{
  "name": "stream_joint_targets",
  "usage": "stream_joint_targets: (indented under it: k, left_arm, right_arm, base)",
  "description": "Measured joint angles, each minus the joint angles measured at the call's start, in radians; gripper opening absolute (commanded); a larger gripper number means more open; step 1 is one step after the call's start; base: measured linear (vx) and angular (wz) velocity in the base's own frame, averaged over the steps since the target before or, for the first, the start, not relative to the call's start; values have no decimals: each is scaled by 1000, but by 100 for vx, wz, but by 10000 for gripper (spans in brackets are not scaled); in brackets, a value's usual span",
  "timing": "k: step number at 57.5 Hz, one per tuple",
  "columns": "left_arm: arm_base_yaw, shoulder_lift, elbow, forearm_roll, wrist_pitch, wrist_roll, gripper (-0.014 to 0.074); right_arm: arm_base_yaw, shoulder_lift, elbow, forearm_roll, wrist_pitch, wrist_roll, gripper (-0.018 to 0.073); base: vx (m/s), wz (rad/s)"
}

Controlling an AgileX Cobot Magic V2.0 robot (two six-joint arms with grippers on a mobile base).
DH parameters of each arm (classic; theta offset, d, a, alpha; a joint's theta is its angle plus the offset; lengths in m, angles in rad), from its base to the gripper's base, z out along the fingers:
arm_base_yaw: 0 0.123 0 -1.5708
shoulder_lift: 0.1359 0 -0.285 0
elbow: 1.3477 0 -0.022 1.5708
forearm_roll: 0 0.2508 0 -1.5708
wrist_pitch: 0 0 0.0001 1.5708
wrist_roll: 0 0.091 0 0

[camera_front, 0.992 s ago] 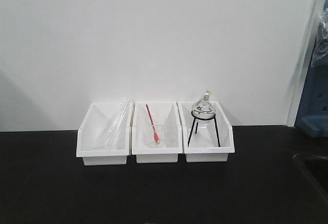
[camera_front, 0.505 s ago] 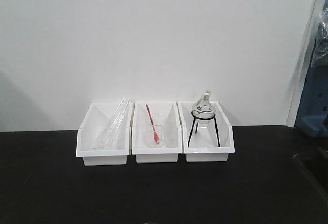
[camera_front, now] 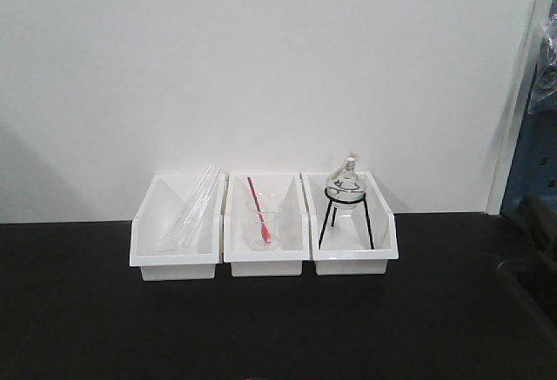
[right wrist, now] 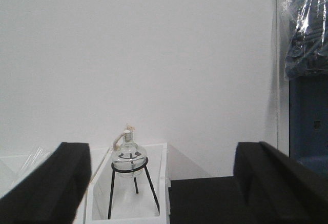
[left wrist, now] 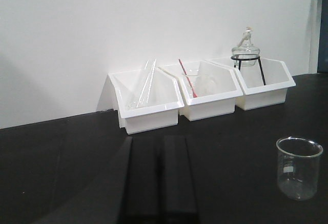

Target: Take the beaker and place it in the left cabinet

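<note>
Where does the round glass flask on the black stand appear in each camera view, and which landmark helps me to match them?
Front view: the flask stands right of centre, in the rightmost white bin.
Left wrist view: the flask is at the upper right, in the same bin.
Right wrist view: the flask is low and left of centre, in that bin.
Shared landmark: this white bin.

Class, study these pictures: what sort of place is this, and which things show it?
Probably a science laboratory bench: a glass beaker stands on the black benchtop, long glass tubes lean in a white bin, and a round flask sits on a tripod.
</note>
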Motion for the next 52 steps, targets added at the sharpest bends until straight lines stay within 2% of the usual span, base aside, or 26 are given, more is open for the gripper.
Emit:
stream_joint_targets:
  k: [14, 21, 31, 43, 48, 52]
  left_arm:
    - [0, 0, 0, 0, 0, 0, 1]
    - [0, 0, 0, 0, 0, 0, 1]
    - [0, 0, 0, 0, 0, 0, 1]
    - [0, 0, 0, 0, 0, 0, 1]
    - [0, 0, 0, 0, 0, 0, 1]
    - [0, 0, 0, 0, 0, 0, 1]
  right_arm:
    - [0, 0, 1, -3, -11, 17, 700]
    - [0, 16, 1, -59, -56, 42, 666]
    - [0, 115, 0, -365, -153, 86, 608]
    - [0, 312, 0, -685, -235, 326, 572]
    - [0, 410, 0, -802, -290, 385, 572]
    - [5, 518, 0, -891, -384, 411, 572]
  base:
    - [0, 0]
    - [0, 0]
    - [0, 0]
    - [0, 0]
    - [0, 0]
    - [0, 0]
